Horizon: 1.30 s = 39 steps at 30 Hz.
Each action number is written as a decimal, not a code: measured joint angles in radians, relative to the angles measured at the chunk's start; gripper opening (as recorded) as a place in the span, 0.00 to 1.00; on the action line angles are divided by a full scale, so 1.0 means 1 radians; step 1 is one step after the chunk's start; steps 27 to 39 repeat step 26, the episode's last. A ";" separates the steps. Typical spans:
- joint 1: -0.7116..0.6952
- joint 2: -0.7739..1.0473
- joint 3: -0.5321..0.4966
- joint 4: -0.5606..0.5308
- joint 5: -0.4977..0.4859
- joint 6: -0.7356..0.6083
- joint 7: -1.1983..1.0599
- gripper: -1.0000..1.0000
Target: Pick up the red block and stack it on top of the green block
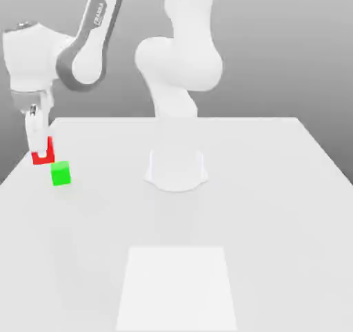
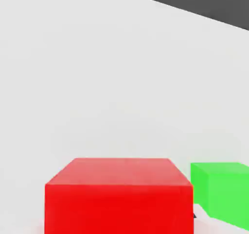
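- Pinching the red block (image 1: 44,160), the end effector (image 1: 41,152) was near the green block (image 1: 61,173).
- Green lay towards the exterior view's right and its camera.

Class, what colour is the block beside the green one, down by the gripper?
The block is red, seen best in the hand view.
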 joint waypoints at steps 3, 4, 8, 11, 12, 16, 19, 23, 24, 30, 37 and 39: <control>-0.068 0.004 -0.047 -0.008 -0.002 0.012 0.017 0.00; -0.068 0.013 -0.054 -0.009 0.004 0.022 0.014 0.00; -0.045 0.059 -0.077 -0.008 0.038 0.073 -0.007 0.00; -0.019 0.098 -0.097 -0.008 0.071 0.113 -0.028 0.00; -0.010 0.112 -0.103 -0.008 0.084 0.126 -0.037 0.00; 0.030 0.169 -0.124 -0.009 0.151 0.179 -0.082 0.00; 0.062 0.215 -0.138 -0.010 0.219 0.218 -0.128 0.00; 0.103 0.280 -0.135 -0.011 0.355 0.268 -0.224 0.00; 0.112 0.297 -0.132 -0.011 0.396 0.280 -0.253 0.00; 0.108 0.328 -0.106 -0.010 0.477 0.300 -0.310 1.00; 0.108 0.328 -0.106 -0.010 0.477 0.300 -0.310 1.00; 0.108 0.328 -0.106 -0.010 0.477 0.300 -0.310 1.00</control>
